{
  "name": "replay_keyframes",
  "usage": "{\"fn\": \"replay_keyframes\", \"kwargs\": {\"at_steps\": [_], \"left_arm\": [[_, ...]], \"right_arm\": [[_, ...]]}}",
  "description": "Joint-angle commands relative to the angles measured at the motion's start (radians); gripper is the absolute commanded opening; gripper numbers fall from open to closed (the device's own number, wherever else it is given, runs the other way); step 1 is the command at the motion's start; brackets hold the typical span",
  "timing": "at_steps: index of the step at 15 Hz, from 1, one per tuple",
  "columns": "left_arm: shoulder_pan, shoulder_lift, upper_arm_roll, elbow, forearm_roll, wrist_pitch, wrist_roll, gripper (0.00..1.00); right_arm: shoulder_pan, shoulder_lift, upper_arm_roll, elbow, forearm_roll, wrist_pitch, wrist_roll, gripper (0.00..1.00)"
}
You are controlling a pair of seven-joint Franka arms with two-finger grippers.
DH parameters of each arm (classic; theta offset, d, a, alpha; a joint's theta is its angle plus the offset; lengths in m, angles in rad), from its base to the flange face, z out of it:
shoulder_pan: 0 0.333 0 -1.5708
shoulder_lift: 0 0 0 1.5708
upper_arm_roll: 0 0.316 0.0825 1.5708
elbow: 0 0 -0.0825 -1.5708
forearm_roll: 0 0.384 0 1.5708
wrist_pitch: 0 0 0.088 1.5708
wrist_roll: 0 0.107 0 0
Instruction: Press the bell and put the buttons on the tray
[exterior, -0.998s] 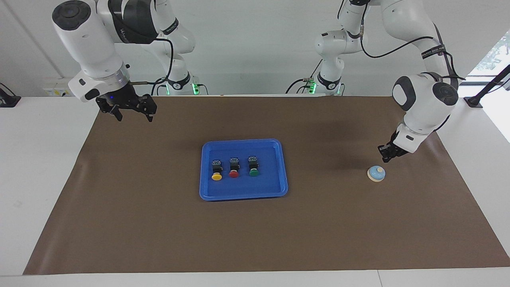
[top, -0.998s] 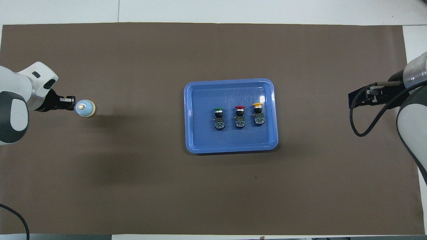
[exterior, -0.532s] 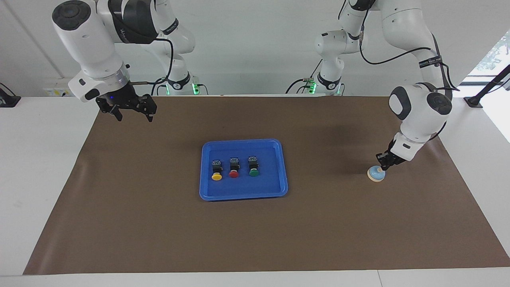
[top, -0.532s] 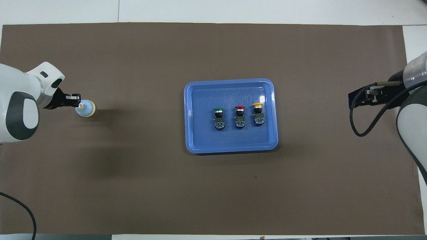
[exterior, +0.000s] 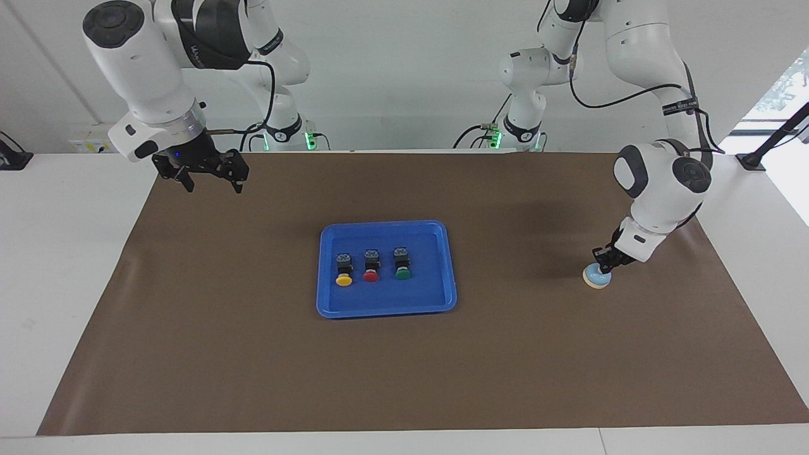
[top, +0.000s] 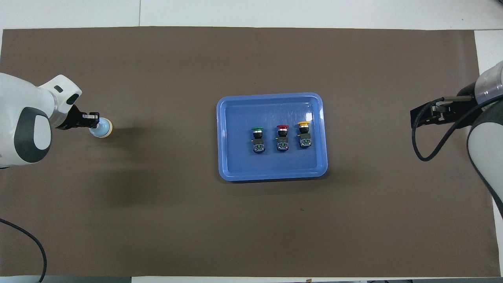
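Note:
The light-blue bell [exterior: 595,276] [top: 103,127] sits on the brown mat toward the left arm's end of the table. My left gripper [exterior: 604,263] [top: 94,120] is shut, its tips down on the top of the bell and hiding the knob. The blue tray [exterior: 325,303] [top: 271,173] lies mid-table. In it lie three buttons in a row: yellow [exterior: 344,278] [top: 303,131], red [exterior: 371,273] [top: 282,134] and green [exterior: 402,270] [top: 257,135]. My right gripper [exterior: 208,180] [top: 422,117] hangs open, high over the mat's edge at the right arm's end, holding nothing.
A brown mat [exterior: 404,379] covers most of the white table [exterior: 63,265]. A black cable [top: 422,149] loops below the right arm's wrist.
My left gripper has come down from just above and beside the bell onto its top, now covering the knob. The right arm, tray and buttons have not moved.

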Motion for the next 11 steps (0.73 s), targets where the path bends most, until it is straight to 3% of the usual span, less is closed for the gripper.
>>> {"fn": "replay_keyframes", "kwargs": {"at_steps": [1,2,3,4,5,11], "left_arm": [[-0.001,-0.010,-0.001,0.140,0.016,-0.205,0.005,0.03],[-0.002,-0.013,-0.001,0.184,0.016,-0.264,0.005,0.20],[-0.004,-0.033,-0.003,0.202,0.016,-0.302,-0.001,0.51],[-0.004,-0.061,-0.003,0.199,0.016,-0.327,-0.005,0.91],[-0.004,-0.090,-0.001,0.197,0.016,-0.361,-0.008,1.00],[-0.004,-0.237,-0.004,0.176,0.014,-0.507,-0.010,1.00]], "right_arm": [[-0.010,-0.019,0.008,-0.021,-0.002,0.006,-0.010,1.00],[-0.010,-0.019,0.008,-0.021,-0.002,0.006,-0.012,1.00],[-0.009,-0.019,0.008,-0.021,-0.002,0.007,-0.012,1.00],[-0.010,-0.019,0.008,-0.021,-0.002,0.006,-0.012,1.00],[-0.010,-0.019,0.008,-0.021,-0.002,0.006,-0.010,1.00],[-0.010,-0.019,0.008,-0.021,-0.002,0.006,-0.010,1.00]]}}
